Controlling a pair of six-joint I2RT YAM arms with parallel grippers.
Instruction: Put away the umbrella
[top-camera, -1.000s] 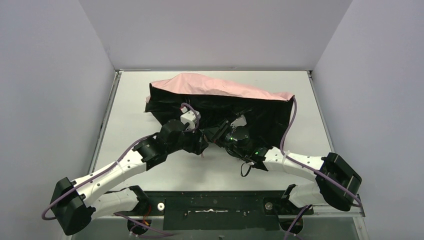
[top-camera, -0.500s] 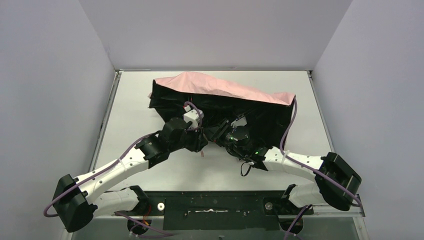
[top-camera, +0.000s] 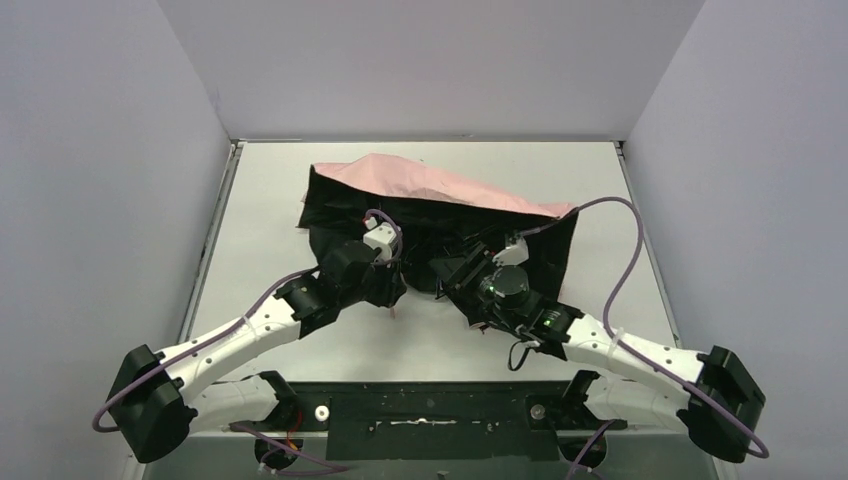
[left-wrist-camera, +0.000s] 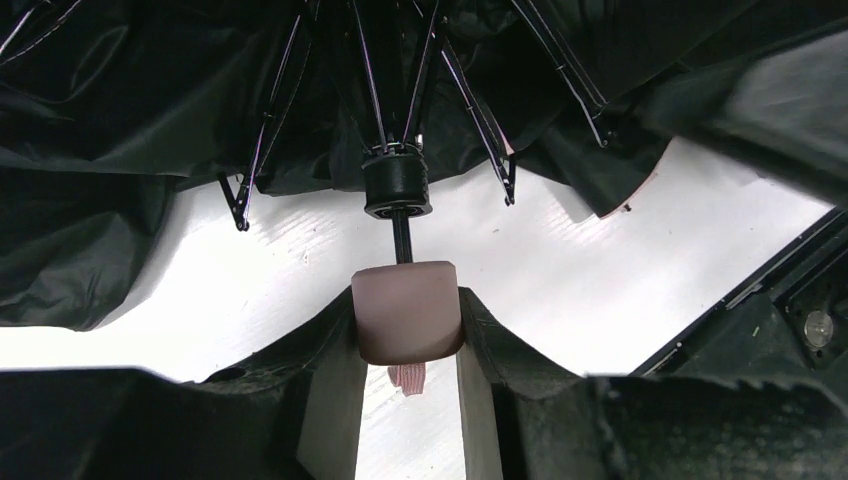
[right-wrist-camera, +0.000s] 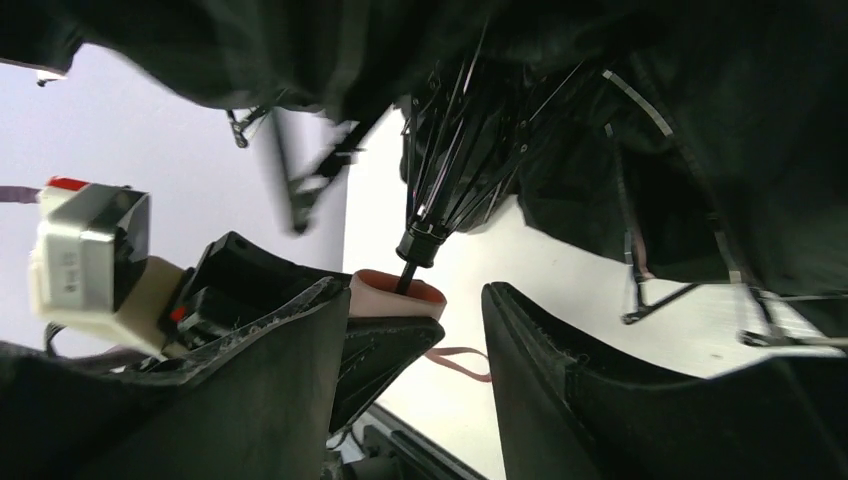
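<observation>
Firstly, left fingers (left-wrist-camera: 338, 345): closed narrow on the pink handle (left-wrist-camera: 408, 312) of the umbrella (top-camera: 440, 185), one finger pressed to each side, the handle's blunt end towards the wrist camera. Pink strap (left-wrist-camera: 407, 378): hangs from the handle's end, in the gap between those two fingers. Black shaft (left-wrist-camera: 402, 238): short run showing, from the handle up to a black collar (left-wrist-camera: 397, 185), where thin ribs (left-wrist-camera: 265, 150) fan outward into slack black cloth. Right fingers (right-wrist-camera: 520, 335): set wide apart, nothing clamped between them; handle and shaft show in the gap beyond their tips, and whether either finger touches the handle cannot be told. Umbrella, whole: is held by its handle over the white table (top-camera: 440, 345), in the middle and far half, canopy part collapsed, pale pink outside uppermost along the far edge, black inside turned towards the arms, handle end nearest them. Left arm (top-camera: 240, 335): runs from its base at the near left corner diagonally to the table's middle, wrist tucked under the canopy's near edge. Right arm (top-camera: 620, 350): stretched low from the near right corner, diagonally inward, wrist also at the canopy's near edge. Both wrists: close together, facing one another across the handle. Purple cable (top-camera: 625, 245): loops high above the right arm, beside the canopy's right end.
</observation>
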